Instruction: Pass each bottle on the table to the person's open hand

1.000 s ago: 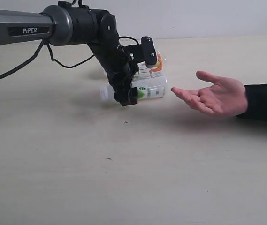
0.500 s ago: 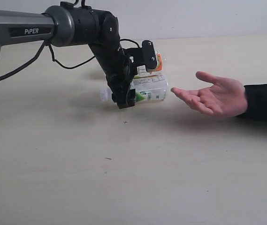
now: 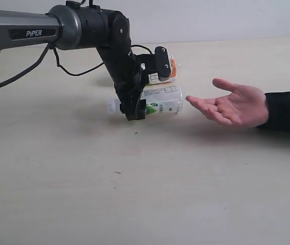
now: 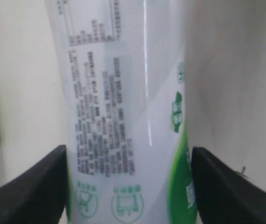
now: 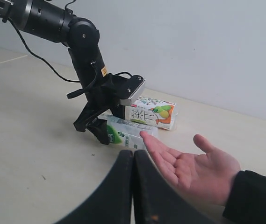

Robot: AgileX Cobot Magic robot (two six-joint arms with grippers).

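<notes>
The left gripper's point(image 3: 138, 107) jaws are closed against both sides of the green-white labelled bottle point(image 3: 162, 101), which lies sideways on the table point(image 3: 134, 194), cap to the left. Just beyond it the fruit-print bottle point(image 3: 165, 75) is seen, with the open hand point(image 3: 236, 104) near on the right. The right gripper point(image 5: 133, 186) is closed and empty.

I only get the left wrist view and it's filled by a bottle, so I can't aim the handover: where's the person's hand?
Observer: The open hand is held palm up just beyond the base of the green-label bottle, not touching it.
Operator: Anything else close?
Observer: A fruit-print bottle lies on the table right behind it.
Operator: And the other arm?
Observer: The right gripper is shut, holding nothing.
</notes>
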